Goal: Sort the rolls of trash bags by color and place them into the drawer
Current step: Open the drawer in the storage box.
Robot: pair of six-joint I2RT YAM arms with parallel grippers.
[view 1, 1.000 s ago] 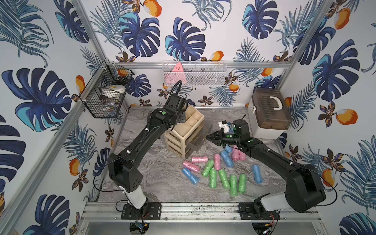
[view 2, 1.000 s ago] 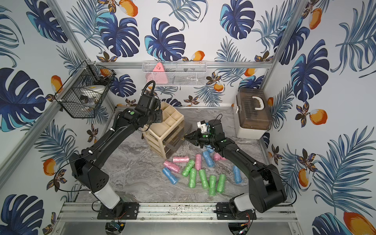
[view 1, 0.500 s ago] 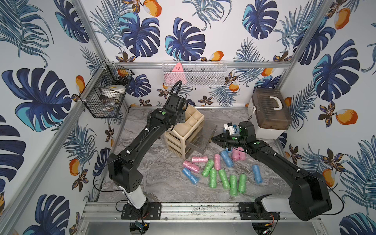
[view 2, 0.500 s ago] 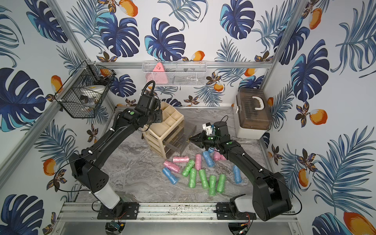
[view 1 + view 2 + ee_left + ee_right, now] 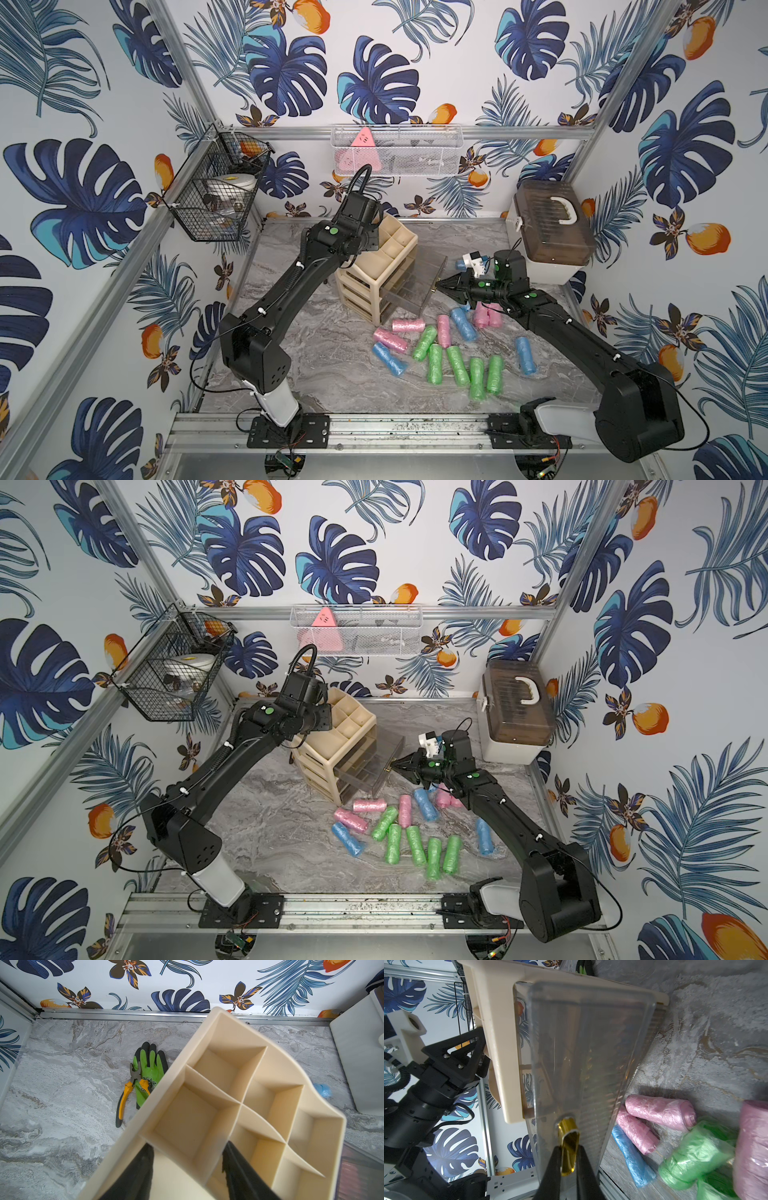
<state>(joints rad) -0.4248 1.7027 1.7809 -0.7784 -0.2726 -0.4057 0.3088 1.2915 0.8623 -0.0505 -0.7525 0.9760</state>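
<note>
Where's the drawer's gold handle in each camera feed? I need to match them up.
Both top views: the gold handle is a tiny glint on the front of the clear drawer, at the tip of the right gripper.
Left wrist: not in it.
Right wrist: gold handle, low centre, pinched between the black jaws.
Shared landmark: the beige organizer, seen in all four.

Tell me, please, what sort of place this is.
Probably a home-styled lab robot cell: leaf-print wall panels on an aluminium frame box in a marble-look tabletop, with the left arm and right arm bolted to a front rail.
</note>
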